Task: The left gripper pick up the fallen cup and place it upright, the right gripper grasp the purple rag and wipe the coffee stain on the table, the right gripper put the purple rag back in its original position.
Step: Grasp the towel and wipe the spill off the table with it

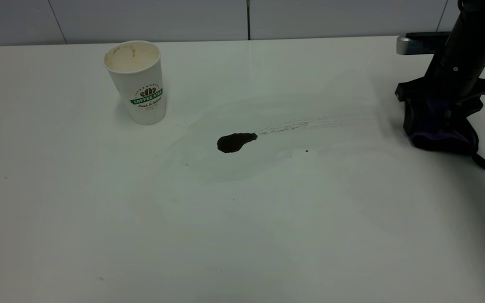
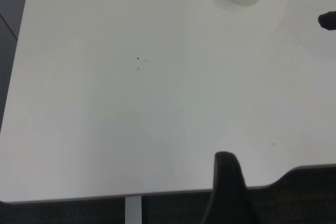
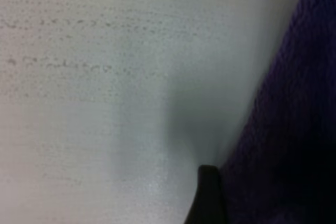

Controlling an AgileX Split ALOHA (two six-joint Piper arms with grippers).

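While the cup [image 1: 137, 82] is standing upright near the table's [image 1: 99, 219] far left edge, I'm pressing my right gripper [image 1: 440, 120] down around the purple rag [image 1: 442, 132] by the right edge, jaws still open, since the coffee stain [image 1: 235, 142] mid-table is needing wiping.

Cup [image 1: 138, 82]: white paper, green banner, stained cream inside. Upright on the table [image 1: 242, 231], far across from the right gripper [image 1: 440, 122], mouth up.

Stain [image 1: 235, 142]: dark brown teardrop puddle, between cup and right gripper, nearer the cup. Faint dotted smear trails from it toward the gripper.

Rag [image 1: 442, 130]: purple, fluffy, black edging, bunched on the table directly under the right gripper, fingers down into it. Black loop strap [image 1: 483, 162] lies out past the gripper.
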